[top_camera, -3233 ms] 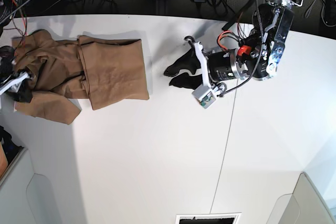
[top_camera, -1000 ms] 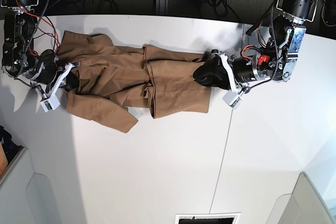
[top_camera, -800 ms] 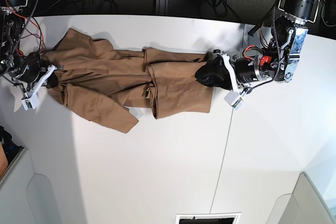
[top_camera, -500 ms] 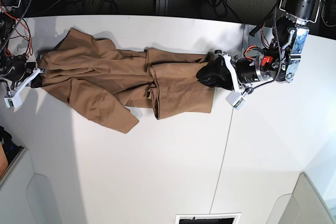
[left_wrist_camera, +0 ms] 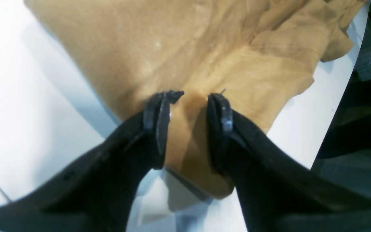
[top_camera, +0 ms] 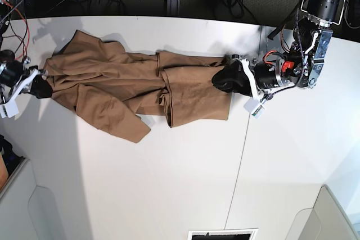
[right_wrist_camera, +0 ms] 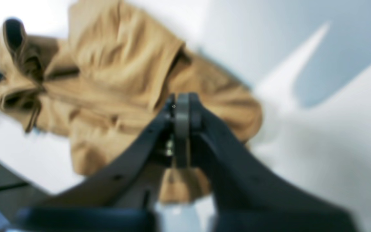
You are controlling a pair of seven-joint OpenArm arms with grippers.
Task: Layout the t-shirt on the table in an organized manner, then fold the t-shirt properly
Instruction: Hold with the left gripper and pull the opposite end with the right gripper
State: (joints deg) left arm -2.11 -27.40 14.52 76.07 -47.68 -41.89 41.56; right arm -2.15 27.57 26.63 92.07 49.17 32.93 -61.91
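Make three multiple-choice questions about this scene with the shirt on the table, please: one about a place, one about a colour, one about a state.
1. Where on the table does the t-shirt lie in the base view?
A. across the far part, stretched between the two arms
B. at the near edge
C. hanging off the right side

2. What colour is the t-shirt?
A. dark blue
B. tan-brown
C. white

3. How do the left gripper fingers stand?
A. pressed together with no gap
B. apart, with cloth between them
C. out of sight in every view

Answers:
1. A, the base view shows the cloth spread along the far part, with the right gripper at one end and the left gripper at the other.
2. B, every view shows tan-brown fabric.
3. B, the left wrist view shows a clear gap with the shirt's edge in it.
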